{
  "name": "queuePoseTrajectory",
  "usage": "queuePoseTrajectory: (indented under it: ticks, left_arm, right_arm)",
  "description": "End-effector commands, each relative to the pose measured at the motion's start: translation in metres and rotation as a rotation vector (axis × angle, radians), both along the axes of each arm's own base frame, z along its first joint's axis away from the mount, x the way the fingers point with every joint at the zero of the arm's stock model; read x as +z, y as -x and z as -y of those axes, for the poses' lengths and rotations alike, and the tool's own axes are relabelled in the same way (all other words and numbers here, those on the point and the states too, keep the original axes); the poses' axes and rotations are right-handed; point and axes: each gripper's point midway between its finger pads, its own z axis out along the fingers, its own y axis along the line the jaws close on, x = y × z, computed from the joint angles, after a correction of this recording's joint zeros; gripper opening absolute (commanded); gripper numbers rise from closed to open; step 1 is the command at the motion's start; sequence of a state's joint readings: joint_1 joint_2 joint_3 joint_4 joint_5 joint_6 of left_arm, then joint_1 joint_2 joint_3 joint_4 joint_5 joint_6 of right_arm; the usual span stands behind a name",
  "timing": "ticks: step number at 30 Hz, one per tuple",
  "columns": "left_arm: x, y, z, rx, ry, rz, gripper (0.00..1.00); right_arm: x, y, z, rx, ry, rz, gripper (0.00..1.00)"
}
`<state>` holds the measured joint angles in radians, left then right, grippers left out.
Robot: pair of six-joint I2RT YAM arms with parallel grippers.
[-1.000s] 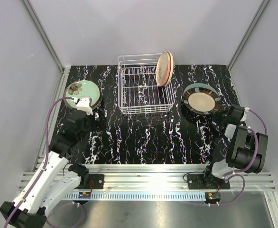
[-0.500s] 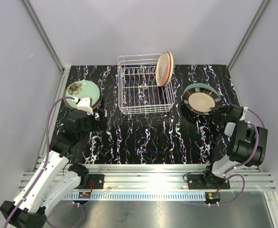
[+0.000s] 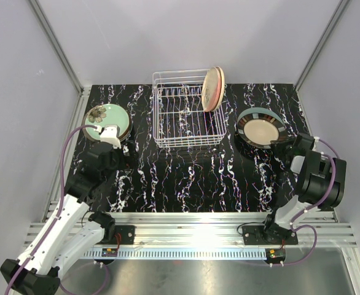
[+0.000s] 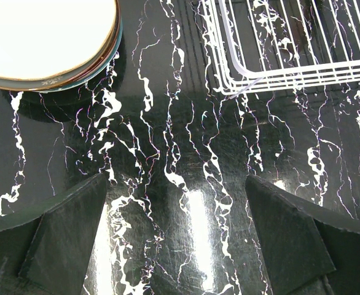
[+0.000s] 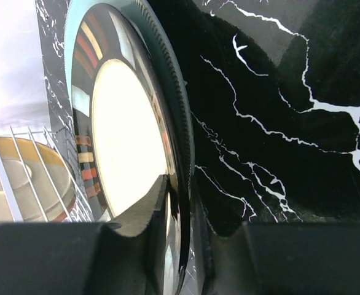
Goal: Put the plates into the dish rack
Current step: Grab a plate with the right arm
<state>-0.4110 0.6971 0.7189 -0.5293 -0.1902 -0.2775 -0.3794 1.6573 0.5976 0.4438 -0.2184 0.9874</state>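
A beige plate with a dark striped rim (image 3: pixel 261 129) lies on the black marble table to the right of the white wire dish rack (image 3: pixel 186 145). My right gripper (image 3: pixel 277 145) is at its near-right edge. In the right wrist view the gripper (image 5: pixel 189 196) is shut on that plate (image 5: pixel 128 129), one finger on its top face and one under the rim. Two orange/peach plates (image 3: pixel 213 88) stand on edge in the rack's far right corner. A stack topped by a mint-green floral plate (image 3: pixel 106 120) lies at the left. My left gripper (image 3: pixel 120 147) is open and empty just near of it.
In the left wrist view the open gripper (image 4: pixel 177 184) hovers over bare marble, with the plate stack (image 4: pixel 45 37) at upper left and the rack's near corner (image 4: pixel 278 67) at upper right. Grey walls close in the table on three sides.
My right gripper has moved only slightly at the rim of the beige plate. The left arm has not moved.
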Motion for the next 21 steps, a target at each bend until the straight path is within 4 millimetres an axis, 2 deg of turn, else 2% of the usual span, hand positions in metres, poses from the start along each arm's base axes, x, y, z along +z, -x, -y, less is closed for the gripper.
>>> queuePoseTrajectory:
  ticks: [1, 4, 6, 10, 15, 21]
  left_arm:
    - [0.026, -0.007, 0.003, -0.010, 0.023, 0.072, 0.99]
    - [0.026, -0.007, 0.003, -0.010, 0.023, 0.072, 0.99]
    - [0.026, -0.007, 0.003, -0.010, 0.023, 0.074, 0.99]
    - [0.027, -0.007, 0.002, -0.008, 0.024, 0.077, 0.99]
    - [0.027, -0.007, 0.003, -0.010, 0.025, 0.078, 0.99]
    - [0.029, -0.006, 0.003, -0.013, 0.031, 0.083, 0.99]
  right_arm:
    - [0.024, -0.012, 0.001, 0.019, 0.029, 0.060, 0.23]
    - [0.028, -0.009, 0.001, 0.020, 0.037, 0.045, 0.18]
    - [0.039, -0.009, 0.003, 0.019, 0.051, 0.052, 0.13]
    - [0.048, -0.003, 0.002, 0.021, 0.058, 0.040, 0.10]
    - [0.070, -0.001, 0.000, 0.026, 0.069, 0.068, 0.05]
    - [0.111, -0.003, 0.002, 0.053, 0.141, 0.123, 0.01]
